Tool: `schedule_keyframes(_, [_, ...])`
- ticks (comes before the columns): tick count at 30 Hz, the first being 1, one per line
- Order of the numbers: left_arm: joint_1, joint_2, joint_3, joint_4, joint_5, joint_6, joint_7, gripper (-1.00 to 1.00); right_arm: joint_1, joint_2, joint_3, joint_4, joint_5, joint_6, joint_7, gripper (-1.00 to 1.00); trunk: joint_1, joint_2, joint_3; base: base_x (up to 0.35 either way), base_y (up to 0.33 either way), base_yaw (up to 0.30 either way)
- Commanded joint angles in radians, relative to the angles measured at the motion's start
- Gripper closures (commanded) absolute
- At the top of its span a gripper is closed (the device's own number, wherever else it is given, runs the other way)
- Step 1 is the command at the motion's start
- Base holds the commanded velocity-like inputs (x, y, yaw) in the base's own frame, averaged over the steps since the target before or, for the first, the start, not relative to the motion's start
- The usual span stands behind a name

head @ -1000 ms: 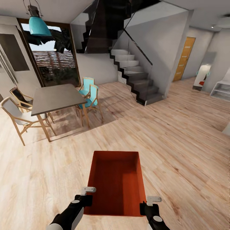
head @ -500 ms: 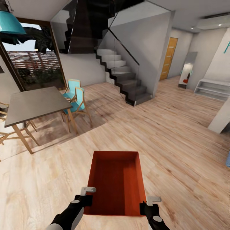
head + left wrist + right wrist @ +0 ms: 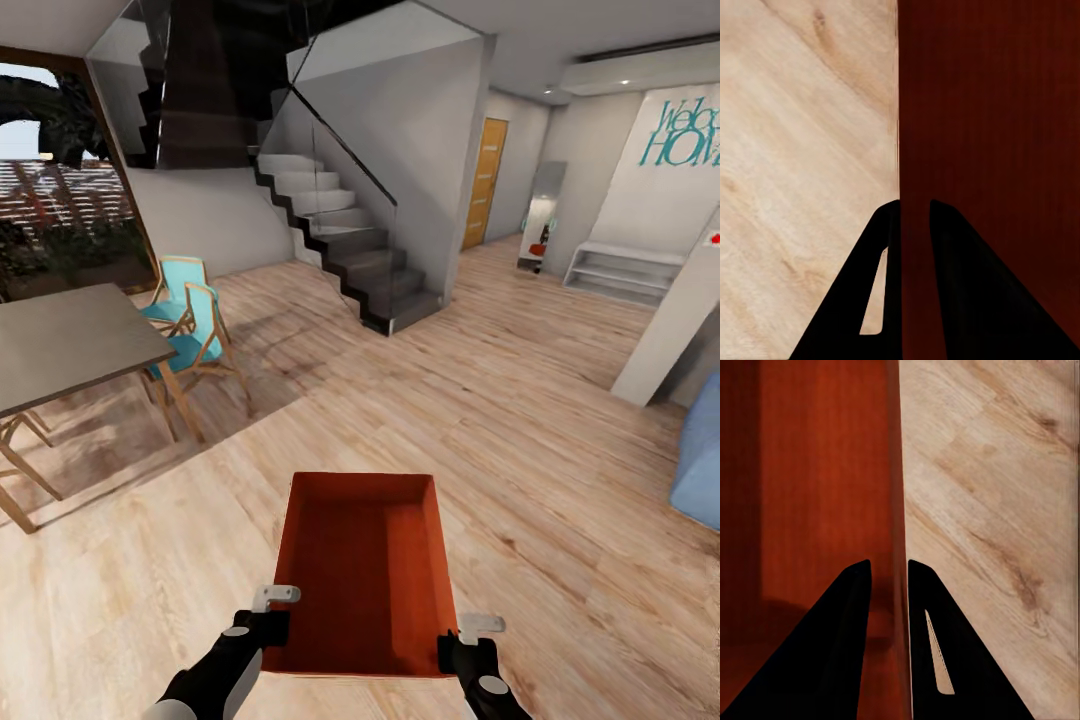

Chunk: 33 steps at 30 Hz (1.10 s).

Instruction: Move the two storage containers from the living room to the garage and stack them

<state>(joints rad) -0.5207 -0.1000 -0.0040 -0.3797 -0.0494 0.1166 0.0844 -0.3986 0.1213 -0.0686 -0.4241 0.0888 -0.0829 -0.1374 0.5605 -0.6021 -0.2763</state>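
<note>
An orange-red open-top storage container [image 3: 365, 570] hangs in front of me above the light wood plank floor of the living room. My left gripper [image 3: 268, 618] is shut on its left wall near the close corner, and my right gripper [image 3: 462, 645] is shut on its right wall. In the left wrist view the dark fingers [image 3: 945, 285] straddle the container wall [image 3: 913, 150]. The right wrist view has that gripper's fingers [image 3: 840, 645] pinching the container's other wall [image 3: 898, 510] the same way. The bin is empty inside.
A grey dining table [image 3: 70, 340] with turquoise chairs [image 3: 190, 335] stands at the left. A dark staircase [image 3: 345, 240] rises ahead, with a hallway and an orange door [image 3: 487, 180] beyond it. White shelves [image 3: 620, 270] and a blue sofa edge [image 3: 700, 465] sit at the right.
The whole view has swung to the right: table and stairs slid left, the sofa edge and wall lettering came into sight. The container stays held between both grippers.
</note>
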Motion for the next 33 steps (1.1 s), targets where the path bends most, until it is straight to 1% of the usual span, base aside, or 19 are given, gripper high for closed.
schedule_keyframes(1, [-0.001, -0.014, -0.008, -0.005, 0.000, 0.006, -0.021, 1.00, 0.000, 0.001, -0.007, 0.004, 0.003, 0.043, -0.002, 1.00, 0.001, -0.001, -0.001, 0.316, 0.000, -0.230])
schedule_keyframes(15, [-0.001, -0.014, -0.008, -0.005, 0.000, 0.008, -0.022, 1.00, 0.000, 0.001, -0.007, 0.004, 0.003, 0.043, -0.002, 1.00, 0.001, -0.001, -0.001, 0.321, 0.000, -0.229])
schedule_keyframes(25, [-0.001, -0.014, -0.008, -0.005, 0.000, 0.008, -0.023, 1.00, 0.000, 0.001, -0.007, 0.004, 0.003, 0.043, -0.002, 1.00, 0.001, -0.001, -0.001, 0.336, 0.000, -0.090])
schedule_keyframes(33, [-0.001, -0.014, -0.008, -0.005, 0.000, 0.008, -0.023, 1.00, 0.000, 0.002, -0.008, 0.004, 0.003, 0.043, -0.002, 1.00, 0.001, -0.001, -0.001, 0.336, 0.000, -0.247])
